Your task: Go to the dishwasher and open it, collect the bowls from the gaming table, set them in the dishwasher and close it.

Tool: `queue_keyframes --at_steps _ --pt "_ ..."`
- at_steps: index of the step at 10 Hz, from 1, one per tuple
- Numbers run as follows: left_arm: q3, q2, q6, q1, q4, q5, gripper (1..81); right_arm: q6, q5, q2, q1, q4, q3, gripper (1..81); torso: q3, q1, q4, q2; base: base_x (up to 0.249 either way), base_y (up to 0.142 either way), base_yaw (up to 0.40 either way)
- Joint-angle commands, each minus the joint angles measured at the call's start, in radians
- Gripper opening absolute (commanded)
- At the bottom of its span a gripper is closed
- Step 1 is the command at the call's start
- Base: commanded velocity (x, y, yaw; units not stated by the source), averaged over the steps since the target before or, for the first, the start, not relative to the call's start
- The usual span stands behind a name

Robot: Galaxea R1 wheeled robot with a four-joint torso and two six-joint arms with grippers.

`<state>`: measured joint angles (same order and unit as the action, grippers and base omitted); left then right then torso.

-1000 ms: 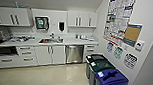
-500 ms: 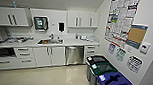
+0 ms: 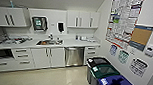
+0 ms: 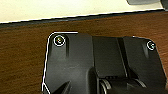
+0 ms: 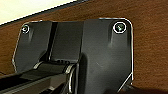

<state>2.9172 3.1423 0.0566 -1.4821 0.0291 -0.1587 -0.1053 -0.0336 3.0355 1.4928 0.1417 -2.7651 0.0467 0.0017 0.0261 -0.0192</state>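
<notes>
The dishwasher (image 3: 74, 56), with a steel-grey front panel, stands shut under the white counter (image 3: 67, 42), to the right of the sink (image 3: 49, 42), in the head view. It lies ahead and slightly right of centre across a pale floor. No bowls or gaming table are in view. Both wrist views look past the robot's dark plate at a brown wood-grain surface (image 4: 22, 62) (image 5: 150, 37) with a pale strip beyond it.
Three bins stand along the right wall: a black one (image 3: 98, 62), a green one (image 3: 105, 71) and a blue one (image 3: 115, 84). White cabinets (image 3: 50, 57) and drawers (image 3: 21, 57) flank the dishwasher. Posters (image 3: 123, 20) cover the right wall. Open floor (image 3: 46, 78) leads to the counter.
The whole head view has shifted slightly, with the kitchen counter and bins a little larger and nearer; the camera has moved forward. Nothing in the scene itself has moved.
</notes>
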Motion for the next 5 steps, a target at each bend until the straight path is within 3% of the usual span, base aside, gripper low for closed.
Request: queue_keyframes --at_steps 1,5 --pt "0.005 -0.002 0.003 0.05 -0.006 0.041 81.1 -0.002 0.046 0.001 -0.053 -0.004 0.001 81.1 0.0 0.0 0.0 0.0 0.148 0.077 0.0" --pt "0.005 -0.001 0.003 0.052 -0.006 0.042 81.1 -0.002 0.047 0.001 -0.057 -0.002 0.001 81.1 0.0 0.0 0.0 0.0 0.148 0.077 0.0"
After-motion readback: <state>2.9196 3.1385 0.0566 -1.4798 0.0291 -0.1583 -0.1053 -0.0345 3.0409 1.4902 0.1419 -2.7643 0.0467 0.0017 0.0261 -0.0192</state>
